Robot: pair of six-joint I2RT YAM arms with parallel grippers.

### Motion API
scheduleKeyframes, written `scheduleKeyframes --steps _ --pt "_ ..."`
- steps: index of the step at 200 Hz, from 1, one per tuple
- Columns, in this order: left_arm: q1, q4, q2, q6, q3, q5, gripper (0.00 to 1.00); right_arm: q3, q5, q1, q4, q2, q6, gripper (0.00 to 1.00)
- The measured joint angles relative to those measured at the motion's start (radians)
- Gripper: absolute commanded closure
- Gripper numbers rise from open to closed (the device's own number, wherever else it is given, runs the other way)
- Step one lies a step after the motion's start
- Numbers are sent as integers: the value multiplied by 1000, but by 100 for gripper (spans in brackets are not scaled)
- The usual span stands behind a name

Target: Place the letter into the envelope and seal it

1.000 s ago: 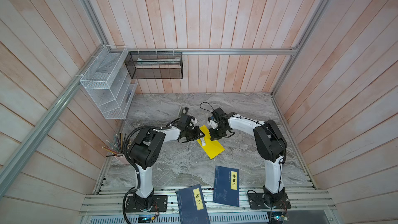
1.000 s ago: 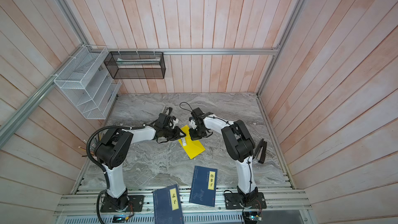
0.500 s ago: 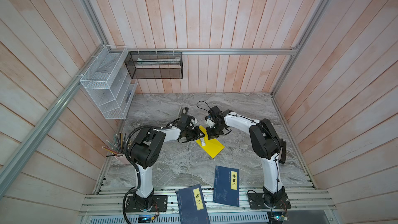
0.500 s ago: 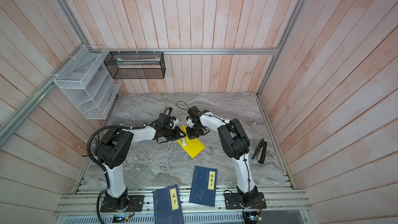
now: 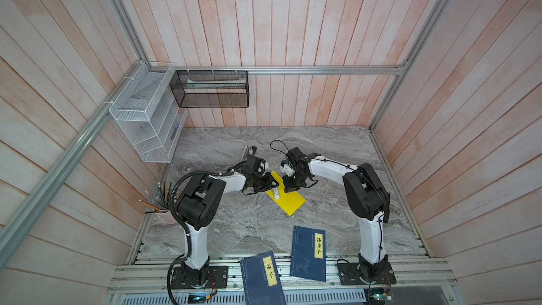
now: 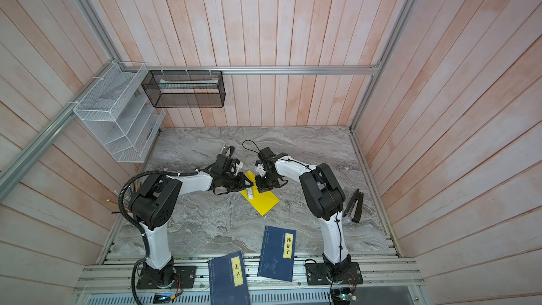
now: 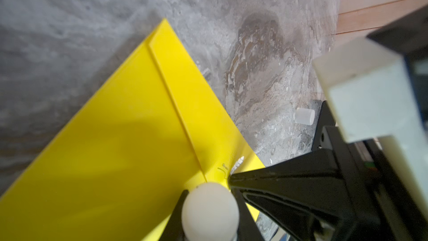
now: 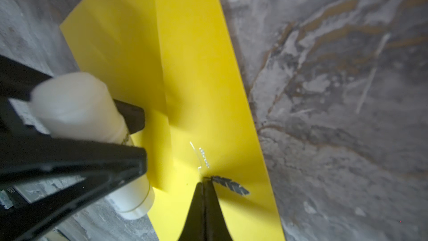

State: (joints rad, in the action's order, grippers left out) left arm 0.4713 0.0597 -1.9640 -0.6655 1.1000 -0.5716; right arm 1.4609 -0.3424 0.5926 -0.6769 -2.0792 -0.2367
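Note:
The yellow envelope point(image 5: 290, 202) point(image 6: 265, 202) lies flat on the marble table, a fold line running along its far side point(image 7: 171, 89) point(image 8: 196, 66). My left gripper point(image 5: 274, 185) point(image 6: 249, 185) point(image 7: 209, 205) is shut on a white glue stick point(image 5: 275, 192) point(image 6: 250, 193) point(image 7: 209, 212) point(image 8: 78, 105), tilted over the envelope's left edge. My right gripper point(image 5: 289, 187) point(image 6: 262, 187) point(image 8: 205, 179) is shut, holding nothing, its tip touching the strip beyond the fold line, beside small shiny marks. The letter is not in view.
Two dark blue books point(image 5: 308, 252) point(image 5: 262, 277) lie at the table's front edge. A pencil cup point(image 5: 164, 200) stands at the left. A white wire rack point(image 5: 143, 118) and a black mesh basket point(image 5: 211, 89) hang on the walls. A small translucent cap point(image 7: 304, 115) lies on the table.
The right arm has swung in, carrying its shut gripper a little to the left onto the envelope's far end. The left gripper with the glue stick has stayed put.

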Motion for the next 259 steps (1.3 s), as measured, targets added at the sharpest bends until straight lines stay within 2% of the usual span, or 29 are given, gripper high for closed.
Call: scheduleKeyframes --steps 40,106,206,259 --pt "0 0 0 0 0 0 100 4 -20 -5 -4 -1 -11 100" --pt "-1 0 -5 0 1 -1 100 98 -84 -4 -31 -68 -47 100" --pt "-13 2 -4 0 -4 -10 100 56 -102 -18 0 -52 -53 100" --pt "-21 6 -4 0 -5 -24 100 65 -130 -19 0 -54 -95 100"
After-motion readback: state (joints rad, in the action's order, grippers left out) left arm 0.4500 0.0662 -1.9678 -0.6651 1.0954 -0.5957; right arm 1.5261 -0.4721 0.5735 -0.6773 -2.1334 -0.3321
